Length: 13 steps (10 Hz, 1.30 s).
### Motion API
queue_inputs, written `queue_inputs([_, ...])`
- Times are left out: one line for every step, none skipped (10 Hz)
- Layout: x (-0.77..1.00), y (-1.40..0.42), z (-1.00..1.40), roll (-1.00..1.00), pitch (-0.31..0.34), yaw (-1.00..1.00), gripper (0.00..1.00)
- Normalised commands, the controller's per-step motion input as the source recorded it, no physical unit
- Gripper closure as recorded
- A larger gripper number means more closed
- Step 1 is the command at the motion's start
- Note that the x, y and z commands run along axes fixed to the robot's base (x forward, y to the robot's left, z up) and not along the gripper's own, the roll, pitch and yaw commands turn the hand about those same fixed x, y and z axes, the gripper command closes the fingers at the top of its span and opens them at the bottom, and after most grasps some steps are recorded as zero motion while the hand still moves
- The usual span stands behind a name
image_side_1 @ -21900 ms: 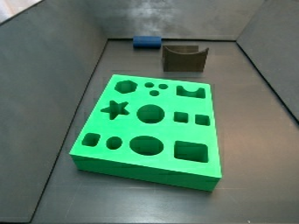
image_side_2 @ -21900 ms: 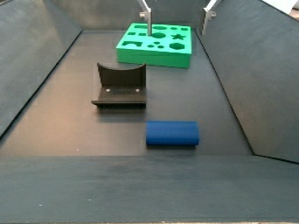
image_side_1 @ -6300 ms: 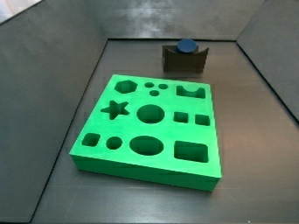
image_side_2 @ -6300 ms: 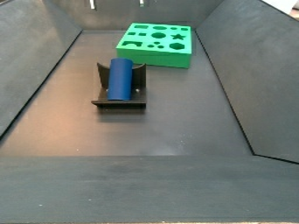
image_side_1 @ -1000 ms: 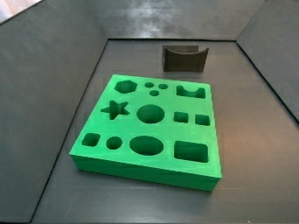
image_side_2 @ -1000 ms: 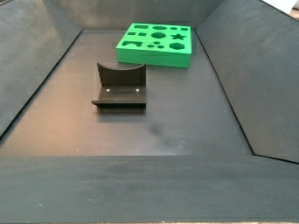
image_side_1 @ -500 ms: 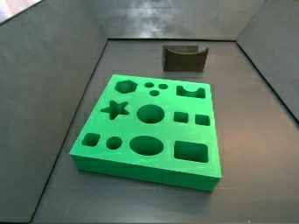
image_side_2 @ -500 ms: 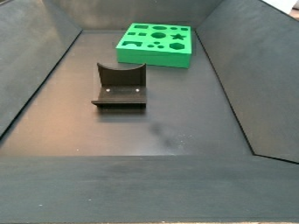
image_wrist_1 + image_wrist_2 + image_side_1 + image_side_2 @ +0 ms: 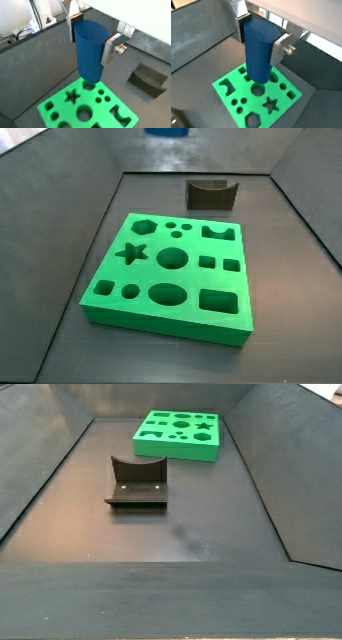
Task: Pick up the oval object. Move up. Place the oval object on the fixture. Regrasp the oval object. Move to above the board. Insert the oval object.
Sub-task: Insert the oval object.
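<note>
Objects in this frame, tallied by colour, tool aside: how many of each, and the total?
Blue: 1, the oval object, held upright in the tool above the board
Green: 1, the board
Dark grey-brown: 1, the fixture, nothing on it
Total: 3

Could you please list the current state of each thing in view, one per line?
oval object: held upright between the fingers, high above the board, not yet inserted.
gripper: shut on the oval object, above the board in both wrist views.
board: flat on the floor, all cut-outs empty.
fixture: notch empty.
</note>
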Motion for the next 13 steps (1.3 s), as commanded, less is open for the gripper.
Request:
queue_inputs([0.10, -0.47, -0.33, 0.03, -0.124, 0.00, 1.00])
queue_inputs([0.10, -0.39, -0.46, 0.06, -0.056, 0.00, 1.00])
queue_inputs([0.05, -0.32, -0.54, 0.09, -0.050, 0.00, 1.00])
queue_inputs([0.00, -0.33, -0.55, 0.09, -0.064, 0.00, 1.00])
queue_inputs([0.04, -0.42, -0.38, 0.10, -0.026, 0.00, 1.00])
queue_inputs([0.03, -0.41, -0.44, 0.06, -0.056, 0.00, 1.00])
queue_inputs([0.05, -0.41, -0.42, 0.06, -0.059, 0.00, 1.00])
queue_inputs([0.03, -0.33, -0.49, 0.02, -0.066, 0.00, 1.00])
queue_inputs([0.00, -0.30, -0.46, 0.02, -0.080, 0.00, 1.00])
queue_inputs([0.00, -0.24, -0.50, 0.00, -0.073, 0.00, 1.00])
queue_inputs([0.00, -0.25, -0.49, 0.01, -0.084, 0.00, 1.00])
queue_inputs([0.00, -0.19, -0.53, 0.00, -0.083, 0.00, 1.00])
queue_inputs([0.00, -0.23, -0.49, 0.00, -0.097, 0.00, 1.00])
